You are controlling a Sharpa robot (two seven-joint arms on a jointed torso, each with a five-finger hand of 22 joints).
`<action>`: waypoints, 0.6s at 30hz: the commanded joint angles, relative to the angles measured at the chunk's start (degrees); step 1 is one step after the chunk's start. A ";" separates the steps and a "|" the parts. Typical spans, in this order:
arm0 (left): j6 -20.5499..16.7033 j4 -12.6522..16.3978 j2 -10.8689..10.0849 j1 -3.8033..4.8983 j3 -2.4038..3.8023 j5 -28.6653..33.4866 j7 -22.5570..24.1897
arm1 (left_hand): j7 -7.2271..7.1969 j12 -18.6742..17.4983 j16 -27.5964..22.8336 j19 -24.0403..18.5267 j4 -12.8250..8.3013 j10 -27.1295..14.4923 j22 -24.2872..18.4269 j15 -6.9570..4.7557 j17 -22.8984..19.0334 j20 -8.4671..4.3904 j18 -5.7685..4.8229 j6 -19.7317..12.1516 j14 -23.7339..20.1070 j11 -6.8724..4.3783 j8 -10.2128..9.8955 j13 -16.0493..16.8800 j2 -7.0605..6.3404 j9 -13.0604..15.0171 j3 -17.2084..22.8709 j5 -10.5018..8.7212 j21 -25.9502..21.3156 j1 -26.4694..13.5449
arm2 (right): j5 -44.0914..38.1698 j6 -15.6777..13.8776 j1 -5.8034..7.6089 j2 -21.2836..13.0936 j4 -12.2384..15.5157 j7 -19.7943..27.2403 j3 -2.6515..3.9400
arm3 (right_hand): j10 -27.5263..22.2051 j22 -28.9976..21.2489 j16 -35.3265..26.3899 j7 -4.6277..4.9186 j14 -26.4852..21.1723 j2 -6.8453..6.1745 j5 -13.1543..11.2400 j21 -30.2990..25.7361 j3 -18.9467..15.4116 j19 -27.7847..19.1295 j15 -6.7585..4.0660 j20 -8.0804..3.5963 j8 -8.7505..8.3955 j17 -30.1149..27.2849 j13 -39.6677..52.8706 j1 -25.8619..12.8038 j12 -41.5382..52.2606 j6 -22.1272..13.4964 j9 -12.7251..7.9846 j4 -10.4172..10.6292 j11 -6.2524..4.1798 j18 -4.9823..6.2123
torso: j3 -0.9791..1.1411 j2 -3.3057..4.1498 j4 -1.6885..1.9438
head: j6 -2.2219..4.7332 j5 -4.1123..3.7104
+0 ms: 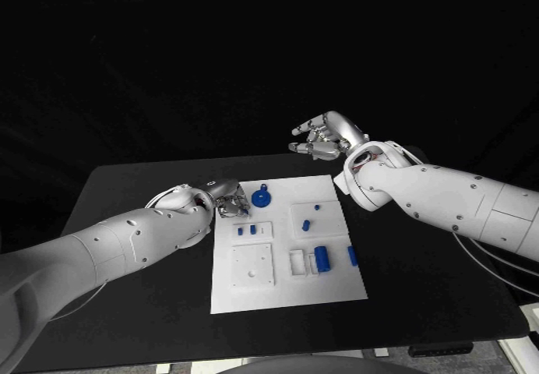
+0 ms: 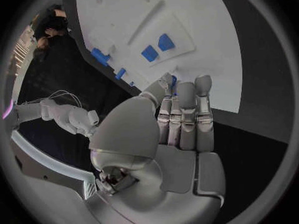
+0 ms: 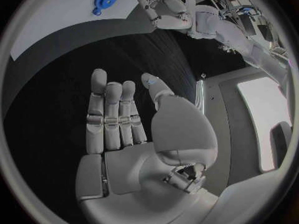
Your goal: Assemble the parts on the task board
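Board: I see the white task board [image 1: 287, 292] lying flat in the middle of the black worktop [image 1: 135, 312].
Left robot hand: my left robot hand [image 1: 228, 198] sits at the board's left edge near its far end, just beside the round blue part. From the left wrist camera its fingers [image 2: 186, 115] are straight, close together and holding a small blue piece against the thumb, tips toward the board.
Right robot hand: my right robot hand [image 1: 323, 135] is raised past the board's far right corner, well apart from every part. Its fingers [image 3: 112, 117] are stretched out with the thumb apart, holding nothing.
Round part: a round blue part [image 1: 261, 197] with a small tab lies on the board near its far edge.
Other parts: two small blue pieces [image 1: 248, 231] sit in a recess on the board's left half; a blue bar [image 1: 323, 259] lies near its right side, another blue bar [image 1: 353, 255] at the right edge.
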 commanded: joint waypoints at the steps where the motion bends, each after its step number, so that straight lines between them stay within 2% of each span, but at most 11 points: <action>1: 0.99 -0.08 0.42 -0.14 -0.03 -0.70 0.34 | -0.13 0.33 -0.29 0.10 0.00 0.50 1.05 0.00 0.09 -0.29 1.17 0.43 0.45 -0.05 0.18 0.09 0.36 0.10 0.20 0.33 0.26 0.09 | -0.32 0.57 0.01 0.07 0.03 0.27 0.01 | -0.40 0.05 0.05 0.15 -0.39 -0.16 0.36 -0.20 0.39 -0.08 0.05 0.16 -0.23 -0.09 0.01 -0.37 0.23 0.10 -0.08 -0.09 -0.18 0.33 | 0.03 0.03 0.00 | -0.07 -0.11; 9: 1.17 -1.26 1.21 -0.44 -0.08 -0.71 0.49 | -0.12 0.32 -0.38 0.10 0.02 0.45 1.04 0.01 0.13 -0.27 1.17 0.39 0.48 -0.03 0.17 0.09 0.36 0.09 0.22 0.32 0.22 0.09 | -0.32 0.57 0.01 0.11 0.08 0.26 0.01 | -0.40 0.05 0.05 0.15 -0.39 -0.16 0.36 -0.20 0.39 -0.08 0.05 0.16 -0.23 -0.09 0.01 -0.37 0.23 0.10 -0.08 -0.09 -0.18 0.33 | 0.00 -0.01 0.14 | -0.14 -0.32; 18: 1.85 -1.99 2.08 -1.05 -0.20 -0.72 0.47 | -0.11 0.32 -0.45 0.12 0.01 0.43 1.05 0.01 0.20 -0.28 1.17 0.35 0.50 -0.02 0.17 0.09 0.35 0.09 0.28 0.33 0.19 0.13 | -0.33 0.55 0.01 0.18 0.06 0.27 0.01 | -0.40 0.05 0.05 0.15 -0.39 -0.16 0.36 -0.20 0.39 -0.08 0.05 0.16 -0.23 -0.09 0.01 -0.37 0.23 0.10 -0.08 -0.09 -0.18 0.33 | 0.01 0.03 -0.02 | -0.14 -0.32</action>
